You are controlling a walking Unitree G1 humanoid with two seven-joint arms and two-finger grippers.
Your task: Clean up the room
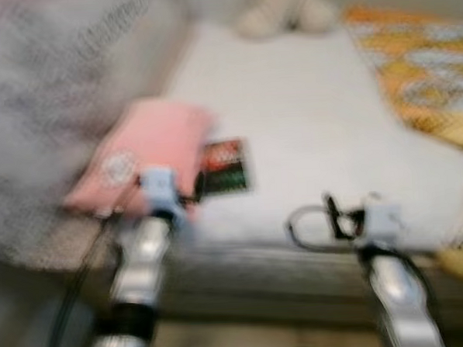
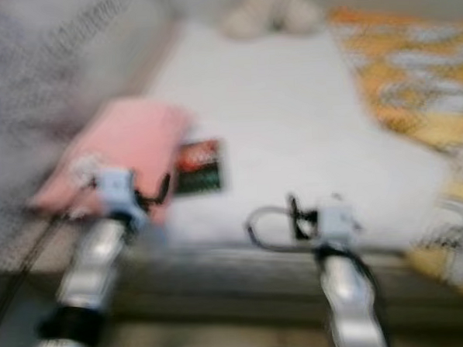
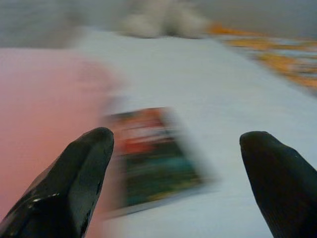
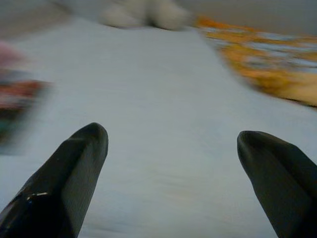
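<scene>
All views motion-blurred. A bed with a white sheet (image 1: 306, 115) lies ahead, its near edge running just past both grippers.

A flat pink fabric cushion (image 1: 148, 147) lies at the bed's near-left corner. Just beside it, toward the middle of the near edge, sits a small flat packet printed red and dark green (image 1: 225, 167); whether it touches the cushion cannot be told.

The left gripper (image 3: 176, 148) hovers over the near-left edge, fingers spread wide, the packet between and beyond the tips, nothing held. The right gripper (image 4: 171, 144) hangs over the near edge further right, fingers likewise spread, bare sheet beyond.

An orange-and-yellow patterned blanket (image 1: 428, 78) covers the bed's right side. A cream plush toy (image 1: 285, 11) rests at the far edge. A grey textured fabric surface (image 1: 49, 97) flanks the bed's left side.
</scene>
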